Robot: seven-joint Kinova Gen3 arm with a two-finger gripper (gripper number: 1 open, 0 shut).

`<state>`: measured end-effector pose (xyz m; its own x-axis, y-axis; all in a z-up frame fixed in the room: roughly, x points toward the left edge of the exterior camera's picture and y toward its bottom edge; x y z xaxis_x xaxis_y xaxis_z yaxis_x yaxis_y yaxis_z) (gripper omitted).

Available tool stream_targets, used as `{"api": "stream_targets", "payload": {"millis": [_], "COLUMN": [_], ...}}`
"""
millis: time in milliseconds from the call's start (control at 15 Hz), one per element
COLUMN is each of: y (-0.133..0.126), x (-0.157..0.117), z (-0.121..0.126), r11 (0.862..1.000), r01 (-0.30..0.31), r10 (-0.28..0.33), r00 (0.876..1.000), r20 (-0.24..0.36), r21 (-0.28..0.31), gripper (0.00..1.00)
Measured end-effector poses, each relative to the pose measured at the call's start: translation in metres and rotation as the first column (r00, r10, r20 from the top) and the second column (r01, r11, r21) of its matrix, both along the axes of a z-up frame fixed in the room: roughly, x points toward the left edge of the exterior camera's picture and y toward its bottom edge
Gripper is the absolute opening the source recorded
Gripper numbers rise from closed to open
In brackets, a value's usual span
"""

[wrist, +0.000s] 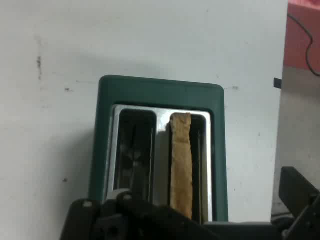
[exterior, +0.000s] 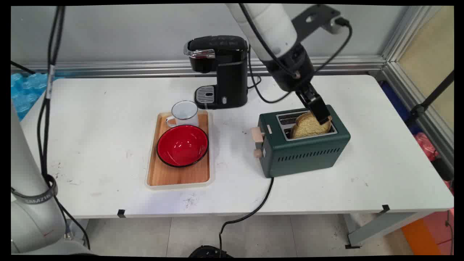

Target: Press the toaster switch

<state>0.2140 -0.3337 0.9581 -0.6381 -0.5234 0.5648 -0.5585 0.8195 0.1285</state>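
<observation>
The robot's black hand (exterior: 320,113) hangs over the top of a dark green two-slot toaster (exterior: 308,150), its tip at the upper edge of a slice of toasted bread (exterior: 308,127). Its fingers are apart, not pressed onto the slice. The bread stands on edge in the slot nearer the camera, jutting above the toaster's metal top; the hand view shows it as a narrow brown strip (wrist: 181,165) in the right-hand slot, with the slot beside it bare. The toaster (wrist: 160,92) sits right of centre on the white worktop (exterior: 380,163), its pale lever and knob facing left and its black cord trailing off the near edge. Behind it and to the left stands a black coffee machine (exterior: 221,70). Left of the toaster, well apart from the hand, a wooden tray (exterior: 177,175) carries a red bowl (exterior: 182,145) and, touching the bowl's far rim, a white enamel mug (exterior: 183,113).
</observation>
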Motion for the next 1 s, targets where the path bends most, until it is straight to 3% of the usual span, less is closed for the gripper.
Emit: {"api": "stream_targets", "payload": {"millis": [533,1000], "y": [0.031,0.060], "x": [0.067,0.111], "z": [0.039,0.039], "r11": [0.999,0.998], "r01": [0.036,0.063], "r10": [-0.035,-0.062], "r00": [0.996,0.988], "r20": [0.079,0.145], "r21": [-0.021,-0.005], "gripper": [1.00,1.00]}}
